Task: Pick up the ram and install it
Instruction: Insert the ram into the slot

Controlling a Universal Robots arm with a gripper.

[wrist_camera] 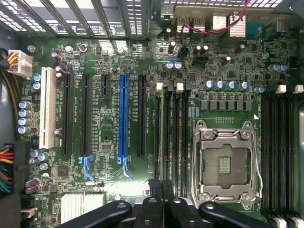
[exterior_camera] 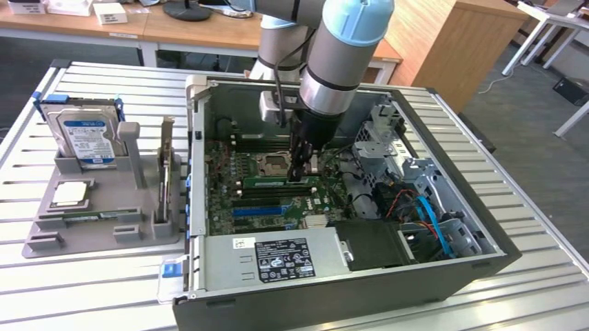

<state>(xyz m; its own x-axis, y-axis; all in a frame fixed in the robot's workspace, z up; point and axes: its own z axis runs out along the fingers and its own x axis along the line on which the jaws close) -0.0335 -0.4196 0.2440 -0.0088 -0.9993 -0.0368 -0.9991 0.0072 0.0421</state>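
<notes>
An open computer case [exterior_camera: 368, 300] lies on its side on a slatted table, with one robot arm reaching down into it. The gripper [exterior_camera: 297, 172] is clenched, with its two dark fingers pressed together and nothing visibly clamped between them. Its tips are down at the motherboard [exterior_camera: 230, 207], just beside the empty processor socket [exterior_camera: 274, 164].

The ram [exterior_camera: 265, 183] is a thin green stick. It appears to stand on edge in one of the long black memory slots, though the view is too coarse to say whether it is fully seated.

In the exterior view, the stick's long axis runs roughly along the 9-to-3 o'clock line. The gripper sits at its 3 o'clock end, so nearly the whole stick stretches away from the fingertips toward 9 o'clock. The tips look to be touching or just above that end.

In the wrist view, the closed gripper [wrist_camera: 161, 190] lines up with the ram [wrist_camera: 164, 137], seen edge-on. The slot's length runs straight away from the fingertips, with the socket [wrist_camera: 223, 164] alongside.
</notes>
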